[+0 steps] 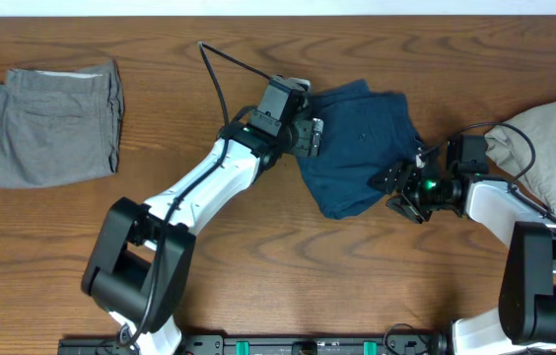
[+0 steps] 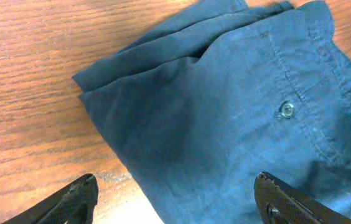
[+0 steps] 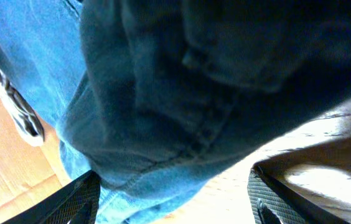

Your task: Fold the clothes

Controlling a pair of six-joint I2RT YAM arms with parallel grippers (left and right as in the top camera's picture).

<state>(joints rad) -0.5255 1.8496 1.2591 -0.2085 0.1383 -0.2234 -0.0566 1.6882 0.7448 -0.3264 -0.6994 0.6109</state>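
Left wrist view: the left fingers [image 2: 76, 199] are standing wide apart and clamping nothing, well above the bench [image 2: 32, 93] at the near edge of the clothes [image 2: 213, 124]. The navy cloth is lying in several stacked layers, one folded corner pointing onto bare wood. A button [image 2: 286, 109] is showing beside a stitched band.

Right wrist view: the right fingers [image 3: 281, 199] are likewise standing apart. A thick, hemmed fold of the same cloth is hanging close before them, and nothing is looking pinched.

Overhead view: the clothes are lying bunched at mid-bench between the arms. The left arm [image 1: 209, 182] is reaching over the cloth's left edge, and the right arm [image 1: 485, 197] is sitting at its lower right edge. Farther out, grey shorts [image 1: 51, 123] are lying folded at the far left, well apart. A beige garment [image 1: 554, 148] is lying heaped at the right edge, near the right arm.

Handling, as a judgement: the cloth is looking soft, light and limp, so it is likely to sag and its layers to slide when lifted. The stitched band and hems are looking the firmest, so these are offering the best hold, with every layer pinched at a corner.

Count: one navy garment, one pair of grey shorts, one beige garment, one visible button, and two arms with two fingers each.
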